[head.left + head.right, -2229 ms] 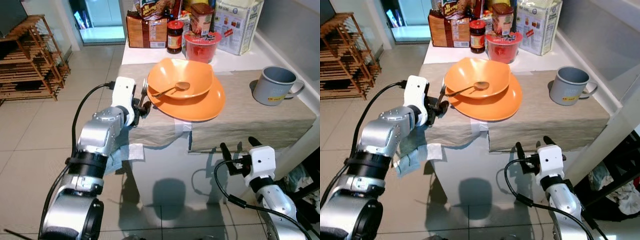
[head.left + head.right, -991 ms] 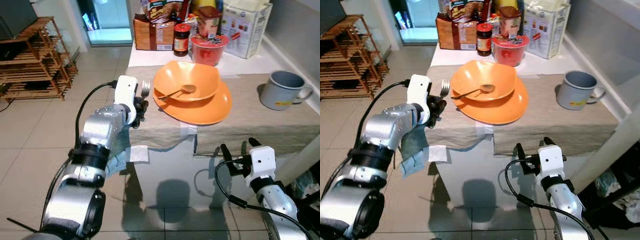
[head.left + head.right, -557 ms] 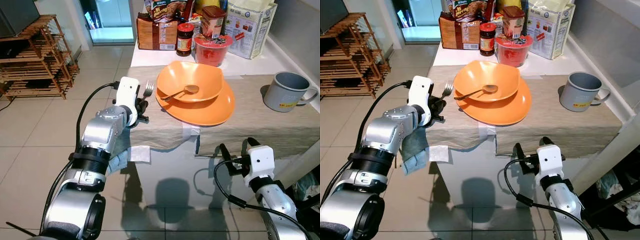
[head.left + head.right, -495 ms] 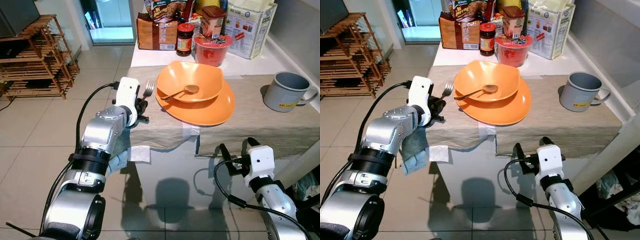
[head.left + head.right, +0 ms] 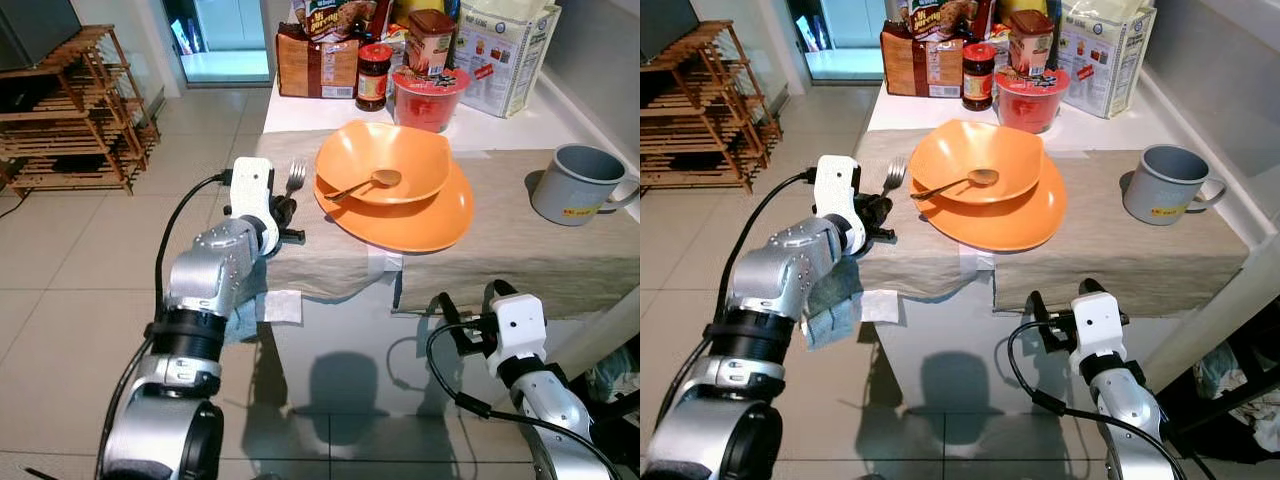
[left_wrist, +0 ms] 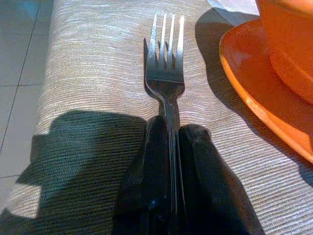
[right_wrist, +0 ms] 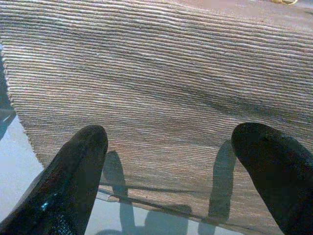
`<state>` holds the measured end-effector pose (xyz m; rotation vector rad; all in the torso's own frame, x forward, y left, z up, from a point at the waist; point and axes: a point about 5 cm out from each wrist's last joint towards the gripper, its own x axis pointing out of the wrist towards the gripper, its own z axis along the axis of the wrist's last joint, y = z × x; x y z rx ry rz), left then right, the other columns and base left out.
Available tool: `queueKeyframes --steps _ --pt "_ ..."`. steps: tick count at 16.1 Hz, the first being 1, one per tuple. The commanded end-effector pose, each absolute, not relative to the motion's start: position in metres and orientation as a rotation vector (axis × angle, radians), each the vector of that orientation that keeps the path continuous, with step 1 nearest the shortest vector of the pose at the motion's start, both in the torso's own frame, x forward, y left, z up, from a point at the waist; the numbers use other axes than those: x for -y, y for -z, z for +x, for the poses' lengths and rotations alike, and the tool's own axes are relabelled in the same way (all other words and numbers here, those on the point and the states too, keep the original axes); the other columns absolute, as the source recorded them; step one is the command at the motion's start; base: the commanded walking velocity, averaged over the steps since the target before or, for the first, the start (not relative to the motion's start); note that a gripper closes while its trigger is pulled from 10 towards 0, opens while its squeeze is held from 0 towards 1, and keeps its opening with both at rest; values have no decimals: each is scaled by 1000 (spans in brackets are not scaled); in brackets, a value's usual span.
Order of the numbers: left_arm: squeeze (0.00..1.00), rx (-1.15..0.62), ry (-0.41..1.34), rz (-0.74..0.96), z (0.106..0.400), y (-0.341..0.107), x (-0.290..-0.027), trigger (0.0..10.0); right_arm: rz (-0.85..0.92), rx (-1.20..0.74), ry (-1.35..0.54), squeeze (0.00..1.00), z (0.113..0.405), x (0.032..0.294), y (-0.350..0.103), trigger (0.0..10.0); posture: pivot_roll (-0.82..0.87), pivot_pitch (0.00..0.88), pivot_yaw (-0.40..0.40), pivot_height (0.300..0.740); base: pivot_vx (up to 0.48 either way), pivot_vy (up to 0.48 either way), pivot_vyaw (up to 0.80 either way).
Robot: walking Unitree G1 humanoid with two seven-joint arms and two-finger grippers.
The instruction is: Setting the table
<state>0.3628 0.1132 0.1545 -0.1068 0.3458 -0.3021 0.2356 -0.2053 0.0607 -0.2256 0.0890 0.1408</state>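
1. Tiled floor surrounds a white table (image 5: 300, 112) covered by a beige cloth (image 5: 520, 240), seen from the head views. An orange plate (image 5: 420, 222) on the cloth serves as landmark: an orange bowl (image 5: 385, 160) sits on it with a spoon (image 5: 362, 184) inside, a grey mug (image 5: 578, 184) stands well apart to the plate's right, and jars and boxes (image 5: 430, 50) crowd the table behind it. A wooden rack (image 5: 70, 110) stands far to the plate's left, on the floor.

2. Also in the head views, the left gripper (image 5: 283, 213) hovers just left of the plate, its jaws clamped on the handle of a fork (image 5: 295, 178) whose tines point away from the robot. The right gripper (image 5: 1065, 300) hangs below and in front of the plate, off the table edge, idle.

3. The left wrist view shows the fork (image 6: 166, 73) pinched between the two black fingers (image 6: 146, 166), tines low over the cloth beside the plate's rim (image 6: 244, 73); whether it touches the cloth cannot be told.

4. The right wrist view shows the right gripper's jaws spread wide, facing the hanging cloth (image 7: 156, 73).

5. Judged step: placing the fork to the left of the plate. The next move seems to call for lowering it flat, parallel to the plate's edge, then letting go without dragging the cloth.
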Motion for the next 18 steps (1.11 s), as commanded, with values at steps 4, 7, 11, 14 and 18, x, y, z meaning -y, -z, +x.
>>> queueKeyframes --steps 4,7,11,14,18 --pt "0 -308 291 -125 359 -152 -112 0 -230 -88 -145 0 239 205 -64 10000 -137 13 58 740 0 0 0" --pt "0 -211 304 -96 355 -160 -118 0 -225 -86 -143 0 239 205 -64 10000 -131 11 58 740 0 0 0" --pt "0 -125 269 -103 351 -169 -128 0 -221 -81 -141 0 239 206 -65 10000 -127 11 58 740 0 0 0" --pt "0 -43 198 -96 339 -176 -149 0 -214 -60 -134 0 240 205 -69 10000 -121 7 62 740 0 0 0" --pt "0 17 147 -70 321 -182 -168 0 -212 -63 -140 0 242 204 -67 10000 -102 0 53 740 0 0 0"
